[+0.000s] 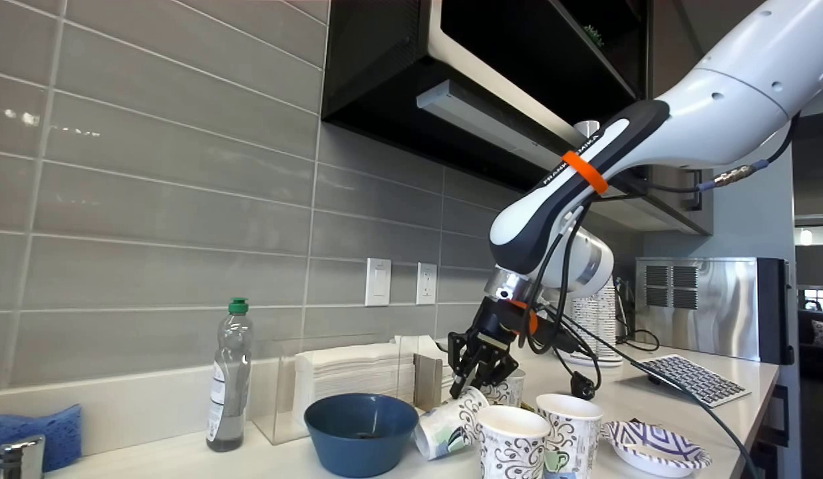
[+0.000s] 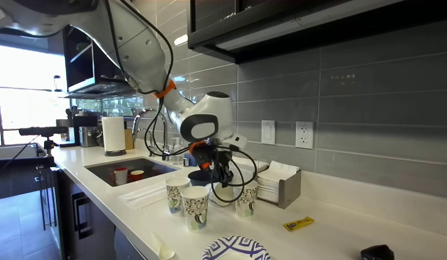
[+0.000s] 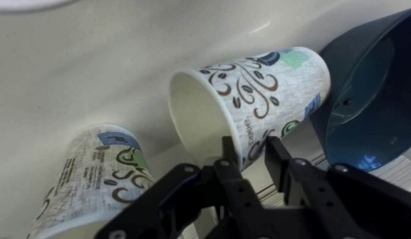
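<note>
Window (image 2: 30, 66) glares, blown-out white

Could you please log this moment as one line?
paper cup: tipped over, beside blue bowl | gripper: jaws apart, astride the cup's rim | nearby: three upright cups

A pale, glossy countertop (image 2: 339, 231) carries a blue bowl (image 1: 359, 439). Just beside the bowl lies a tipped paper cup (image 3: 258, 83); near the bowl stand three upright cups (image 2: 195, 207), a soap bottle (image 1: 230, 382) and a napkin holder (image 2: 290, 189). Well apart from the bowl lie a patterned plate (image 2: 237, 243) and a yellow packet (image 2: 298, 224).
</note>
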Controlling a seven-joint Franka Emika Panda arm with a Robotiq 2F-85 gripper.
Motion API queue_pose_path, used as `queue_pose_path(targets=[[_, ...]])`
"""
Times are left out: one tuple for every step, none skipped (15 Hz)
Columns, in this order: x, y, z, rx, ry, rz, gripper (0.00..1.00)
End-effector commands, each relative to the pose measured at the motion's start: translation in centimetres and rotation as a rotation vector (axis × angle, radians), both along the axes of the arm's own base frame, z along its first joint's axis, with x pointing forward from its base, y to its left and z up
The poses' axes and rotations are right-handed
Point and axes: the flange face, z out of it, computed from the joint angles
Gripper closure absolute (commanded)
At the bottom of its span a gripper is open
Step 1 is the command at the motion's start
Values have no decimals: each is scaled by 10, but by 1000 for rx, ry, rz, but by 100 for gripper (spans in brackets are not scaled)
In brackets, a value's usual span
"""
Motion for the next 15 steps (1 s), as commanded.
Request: queue_pose_path(targets=[[-1, -4, 19, -2, -6, -20, 98], [-1, -3, 26, -7, -13, -20, 100], [-1, -1, 33, -15, -21, -16, 100], [0, 1, 41, -27, -28, -14, 100], [1, 3, 47, -42, -29, -7, 99], [1, 6, 51, -58, -30, 2, 99], [2, 10, 56, -67, -32, 9, 99], [5, 16, 59, -77, -30, 24, 99], [6, 22, 62, -84, -27, 34, 99], [8, 27, 64, -89, -24, 43, 99], [10, 32, 66, -90, -21, 50, 99], [12, 37, 68, -92, -18, 54, 99], [12, 42, 68, -100, -12, 49, 99], [13, 47, 70, -113, -8, 45, 99], [14, 50, 71, -144, -10, 34, 99]])
